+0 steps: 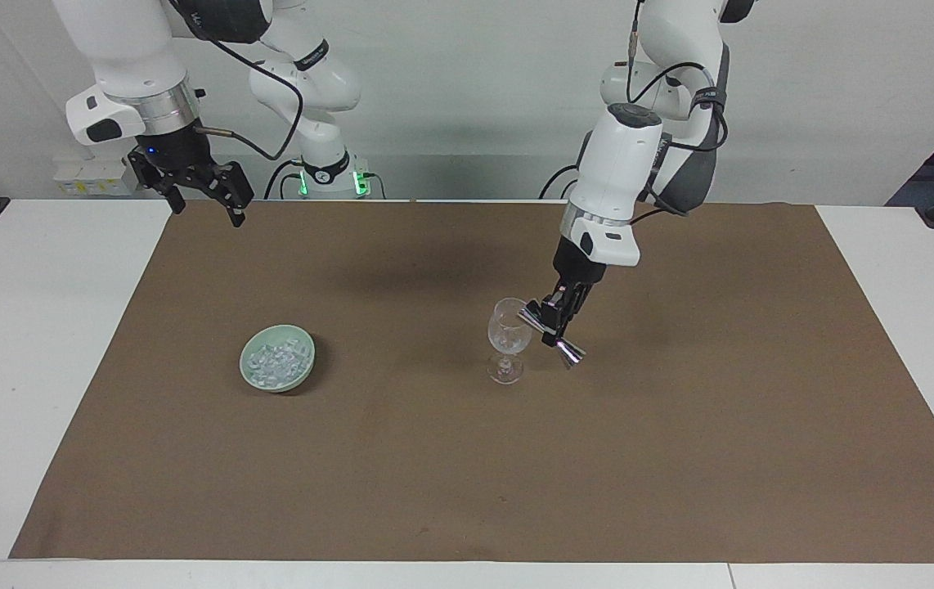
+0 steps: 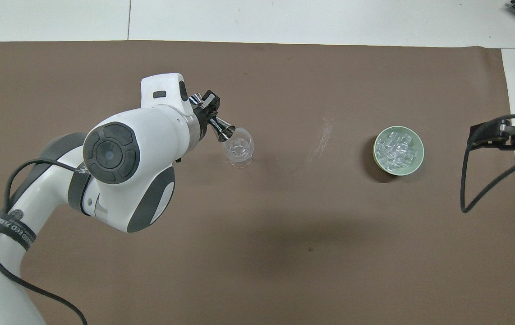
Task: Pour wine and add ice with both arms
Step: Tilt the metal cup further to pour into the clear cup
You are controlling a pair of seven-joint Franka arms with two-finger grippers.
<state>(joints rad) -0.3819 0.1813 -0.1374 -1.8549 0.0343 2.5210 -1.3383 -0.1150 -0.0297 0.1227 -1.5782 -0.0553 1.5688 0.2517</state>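
Two white arms work over a worktop (image 1: 50, 343) covered by a brown mat (image 1: 680, 458). Raised over the mat's corner, the right gripper (image 1: 204, 198) waits with its fingers spread. The left gripper (image 1: 559, 321) pinches a steel jigger (image 1: 553, 334), tipped with one cup at the rim of the wine glass (image 1: 508, 339); the pour looks underway or nearly done. Untouched, the ice (image 1: 277, 361) fills a green bowl (image 1: 258, 384) toward the right arm's end, so adding it remains.
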